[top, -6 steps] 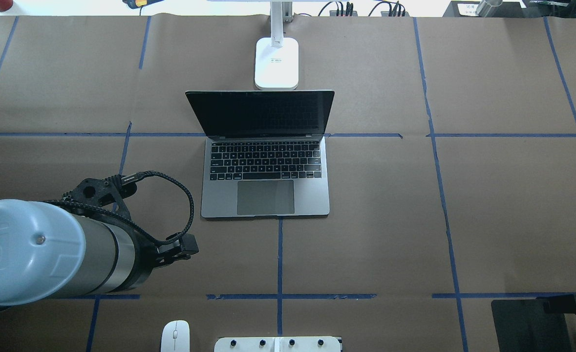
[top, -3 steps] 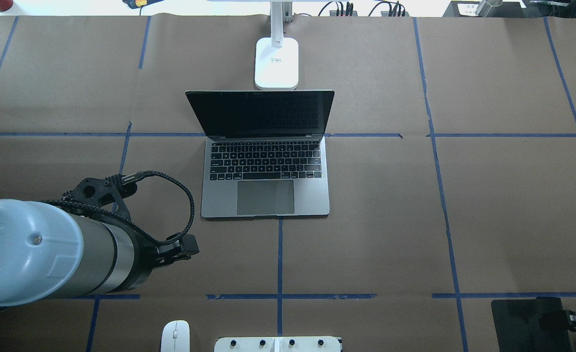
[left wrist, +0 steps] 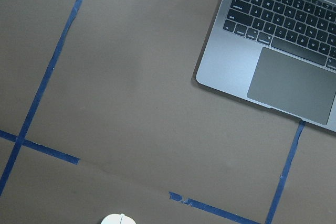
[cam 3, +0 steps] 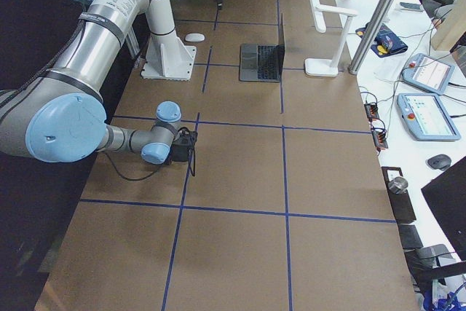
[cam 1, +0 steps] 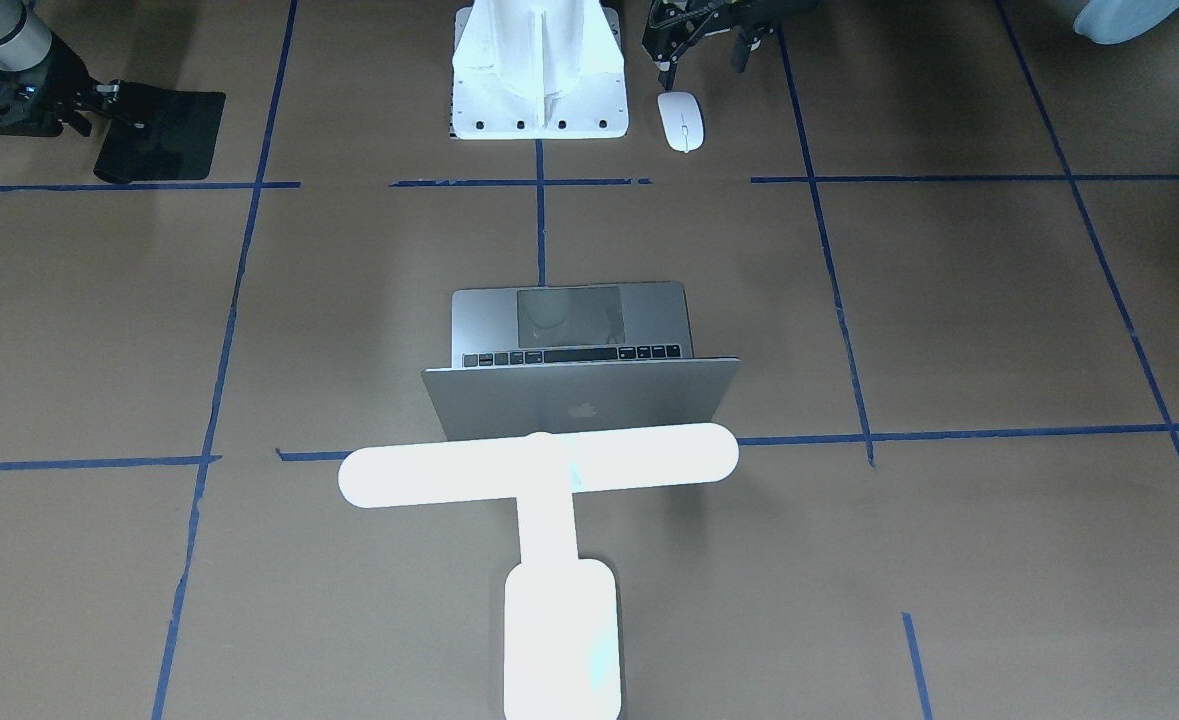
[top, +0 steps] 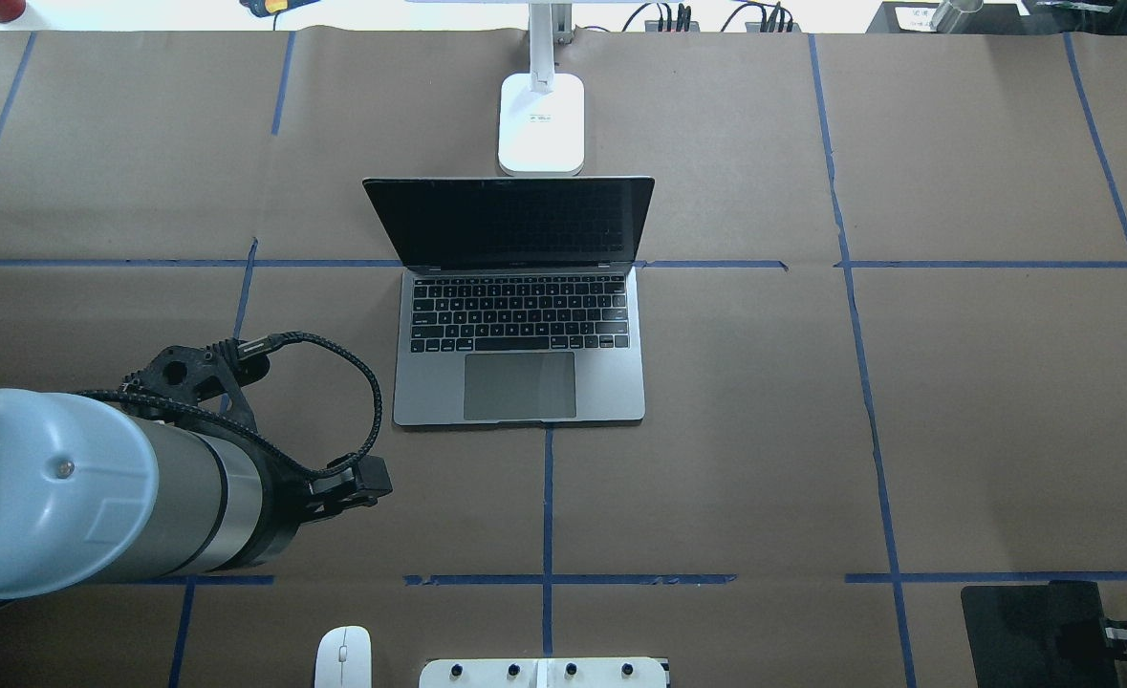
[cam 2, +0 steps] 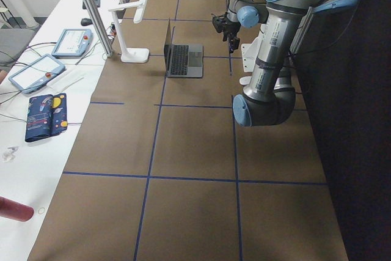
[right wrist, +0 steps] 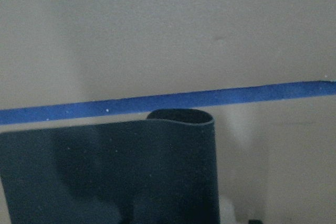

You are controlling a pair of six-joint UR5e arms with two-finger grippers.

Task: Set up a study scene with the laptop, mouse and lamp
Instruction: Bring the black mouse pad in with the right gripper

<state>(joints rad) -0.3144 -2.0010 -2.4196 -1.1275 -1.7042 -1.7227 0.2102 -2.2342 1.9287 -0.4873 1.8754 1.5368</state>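
Note:
The silver-grey laptop (top: 520,382) stands open in the middle of the table, screen dark. Right behind it is the white lamp (cam 1: 549,465), its base (top: 541,124) a short way from the back of the lid. The white mouse (cam 1: 682,120) lies near the robot's base on its left side and shows at the bottom edge of the left wrist view (left wrist: 118,219). My left gripper (cam 1: 703,58) hangs open above and just behind the mouse, apart from it. My right gripper (cam 1: 114,105) is open at the edge of the black mouse pad (cam 1: 174,130), which curls up in the right wrist view (right wrist: 105,171).
The white ribbed pedestal (cam 1: 539,70) with bolt holes stands between mouse and mouse pad. Blue tape lines (top: 547,497) grid the brown paper. My left arm's bulky elbow (top: 56,497) overhangs the table's near left. Tablets, cables and a post (cam 3: 378,20) line the far edge.
My right gripper has slid toward the robot's side of the table along the mouse pad's edge. The left arm has barely shifted. Laptop, lamp and mouse have not moved.

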